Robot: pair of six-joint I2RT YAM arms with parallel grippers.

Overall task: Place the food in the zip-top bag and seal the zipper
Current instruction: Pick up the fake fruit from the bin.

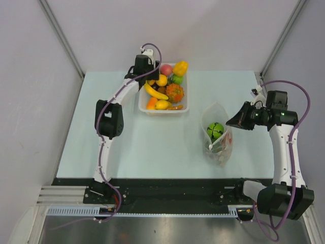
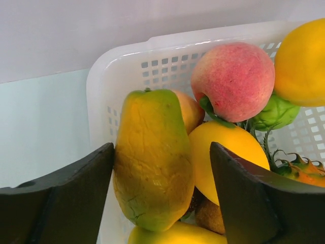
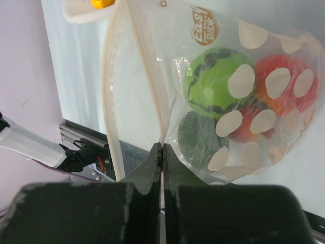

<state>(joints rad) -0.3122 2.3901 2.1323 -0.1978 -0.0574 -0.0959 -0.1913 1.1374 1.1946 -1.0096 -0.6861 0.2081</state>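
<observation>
We are looking first at the left gripper [image 2: 161, 148]. It is reaching into the far left corner of the white basket [image 2: 122, 66], its two dark, wedge-shaped fingers standing apart on either side of a long, dimpled yellow-green fruit [image 2: 152, 173]. We cannot tell whether they are touching its skin. The basket's plastic walls are showing rows of small square holes, and glossy toy food is lying heaped inside: a matte pink peach [image 2: 231, 81] and, toward the basket's far right corner, a smooth yellow fruit [image 2: 302, 61].

Right of the basket and nearer the arm bases, the zip-top bag [image 1: 219, 137] is lying on the pale green table [image 1: 127, 147]. It is a crinkly see-through pouch printed with white dots, its mouth gaping toward the basket. A round green piece [image 3: 213, 81] banded in black and a red piece [image 3: 284, 86] are sitting inside it. The zipper [image 3: 108, 96], a thin pale strip, is running unsealed along the parted lips.

Farthest right of the basket, the right gripper [image 3: 161, 150] is pinching one lip of the bag, its dark fingers pressed together on the plastic.
</observation>
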